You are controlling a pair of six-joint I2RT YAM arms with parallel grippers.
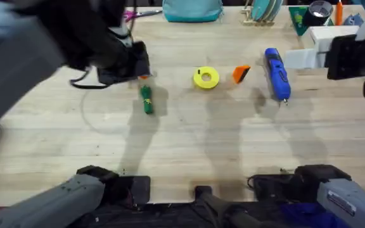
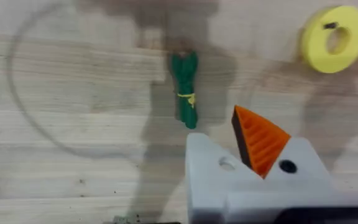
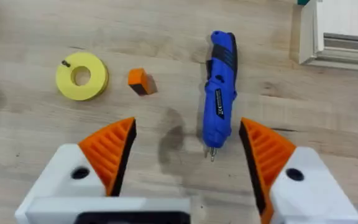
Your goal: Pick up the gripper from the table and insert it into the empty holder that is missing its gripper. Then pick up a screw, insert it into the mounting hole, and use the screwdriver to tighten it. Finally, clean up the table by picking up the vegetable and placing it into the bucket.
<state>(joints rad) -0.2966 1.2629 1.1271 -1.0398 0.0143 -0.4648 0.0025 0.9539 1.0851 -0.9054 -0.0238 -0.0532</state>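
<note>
A: Grip status at right gripper (image 3: pixel 185 149)?
B: Gaping wide, holding nothing, hovering over the screwdriver (image 3: pixel 220 93).
A: Locating the gripper (image 3: pixel 139 81)?
B: Lying loose on the table (image 3: pixel 166 37), between yellow ring (image 3: pixel 81 76) and screwdriver; likely spreading wide in readiness for a pickup.

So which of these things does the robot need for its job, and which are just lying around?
Needed for the job:
- orange gripper lying on the table
- blue screwdriver
- green vegetable

Just lying about:
- yellow ring
- teal bag at the far edge
- white box at the far right
</note>
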